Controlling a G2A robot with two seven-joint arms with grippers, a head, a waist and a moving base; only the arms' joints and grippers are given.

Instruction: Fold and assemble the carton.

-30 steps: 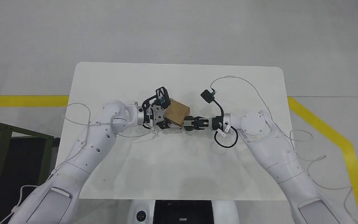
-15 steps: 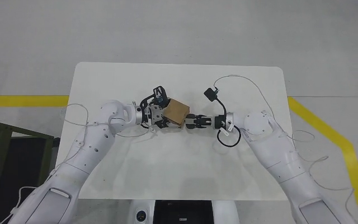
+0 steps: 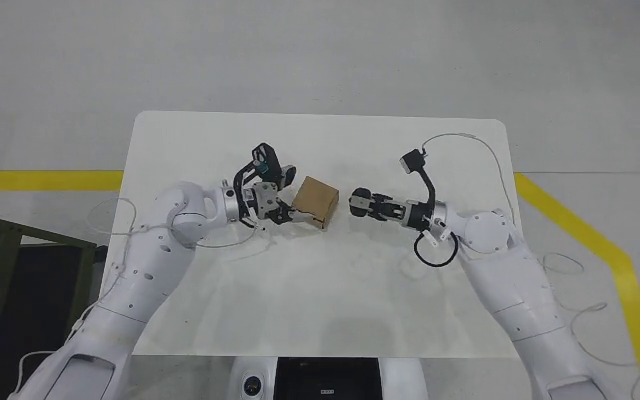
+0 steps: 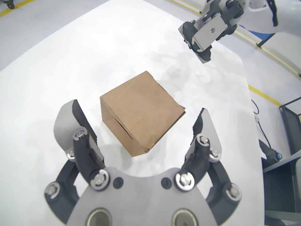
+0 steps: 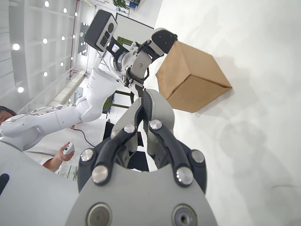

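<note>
A closed brown carton (image 3: pixel 317 202) sits on the white table (image 3: pixel 320 300) near its middle, a cube with all flaps down. My left gripper (image 3: pixel 283 203) stands open just left of the carton, its fingers (image 4: pixel 77 118) spread wider than the carton (image 4: pixel 138 121) and clear of it. My right gripper (image 3: pixel 354 201) is shut with nothing in it, a short gap to the right of the carton (image 5: pixel 190 78). In the right wrist view the right fingers (image 5: pixel 144 104) press together and the left gripper (image 5: pixel 162 42) stands at the carton's far side.
Loose cables (image 3: pixel 130 205) trail from both arms over the table. A yellow floor line (image 3: pixel 60 180) runs past the table on both sides. A person (image 5: pixel 58 151) with a hand controller stands off the table.
Both grippers have drawn back from the carton, the left to the left and the right to the right. The carton now stands free on the table.
</note>
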